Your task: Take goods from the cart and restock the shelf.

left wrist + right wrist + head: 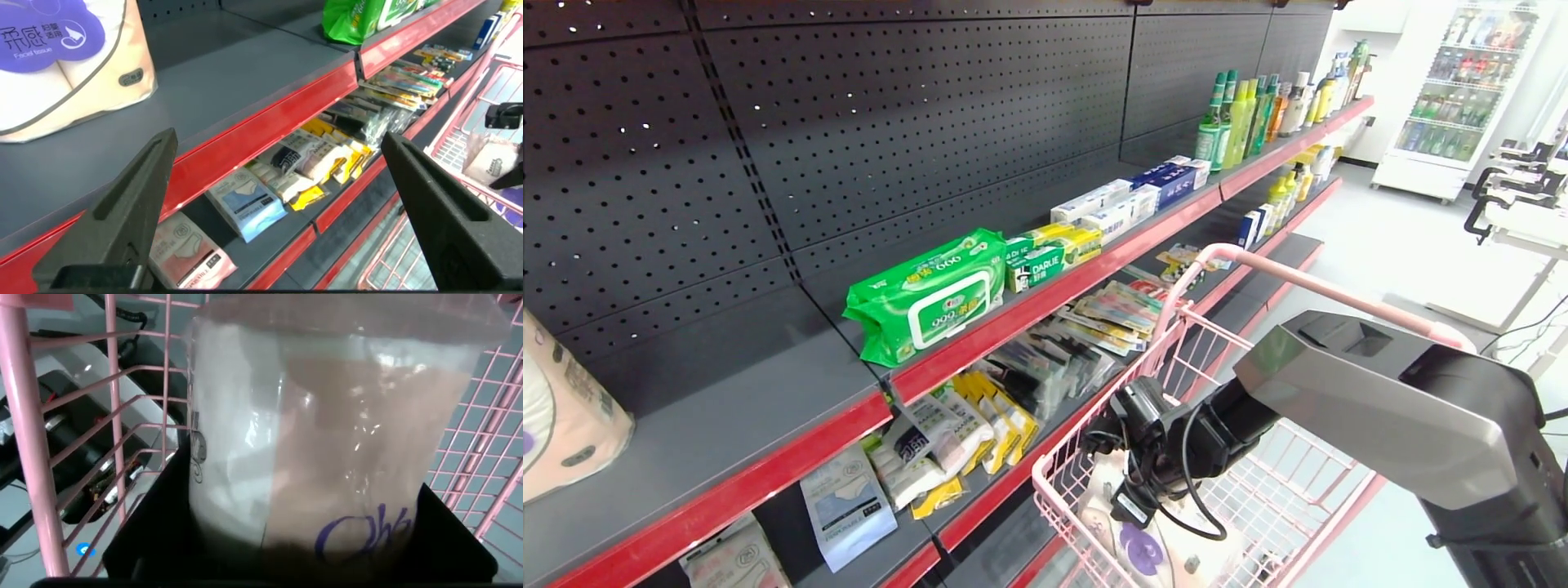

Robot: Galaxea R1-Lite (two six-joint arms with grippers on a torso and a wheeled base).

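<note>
A pink wire cart (1259, 268) stands in front of the shelf at the lower right. My right gripper (1131, 500) is down inside it. In the right wrist view the gripper (302, 543) is shut on a clear-wrapped toilet paper pack (327, 433) with purple print, its dark fingers (151, 518) pressing both sides. The same pack (1152, 547) lies in the cart's front corner. Another toilet paper pack (560, 408) stands on the grey shelf board (743, 408) at the far left. My left gripper (278, 212) hangs open before that board, beside that pack (65, 57), holding nothing.
A green wet-wipe pack (927, 294), toothpaste boxes (1054, 249) and bottles (1237, 118) fill the same shelf further right. The lower shelf (980, 425) holds sachets and toothbrush packs. Red shelf lips (1029, 306) jut out. Cart bars (20, 433) stand close around the right gripper.
</note>
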